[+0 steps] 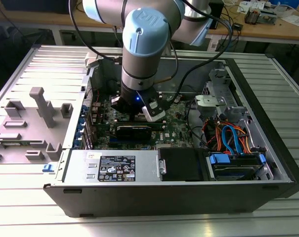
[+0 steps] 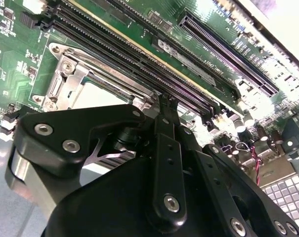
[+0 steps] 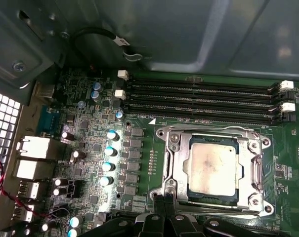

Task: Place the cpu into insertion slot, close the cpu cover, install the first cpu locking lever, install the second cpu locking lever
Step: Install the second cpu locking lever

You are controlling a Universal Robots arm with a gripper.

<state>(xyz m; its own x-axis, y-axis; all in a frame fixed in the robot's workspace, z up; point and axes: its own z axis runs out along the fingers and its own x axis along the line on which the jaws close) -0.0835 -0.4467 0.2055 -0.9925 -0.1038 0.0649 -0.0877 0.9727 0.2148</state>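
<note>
One arm: we see a single arm reaching down into the open computer case [image 1: 268, 148]; its gripper [image 1: 142, 111] hangs low over the green motherboard [image 3: 95, 153]
Gripper state: we cannot tell; black linkages crowd the second wrist view, fingertips read as close together near the socket edge [image 3: 166, 210], but we won't call it
Held item: nothing visible in the fingers, as far as we can judge
Cpu location: the cpu [image 3: 212, 169] lies flat inside the insertion slot [image 3: 176, 170]; silver top faces up; seated, we judge
Cpu axis: square chip, so no real long axis; its edges run parallel to the long black memory slots [image 3: 203, 98] just beside the socket
Cpu cover: the cpu cover [image 3: 254, 170] appears down around the chip, metal frame bordering it with the chip showing through the window; whether it is latched we cannot tell
Levers: not clearly made out; state unknown
Why here: gripper sits at the socket edge right beside a bank of memory slots, we judge for work on cover or lever hardware; the low approach fits thin, flat parts
Elsewhere: grey fixture tray [image 1: 25, 123] lies outside the case on the exterior view's left; well apart from the gripper
</note>
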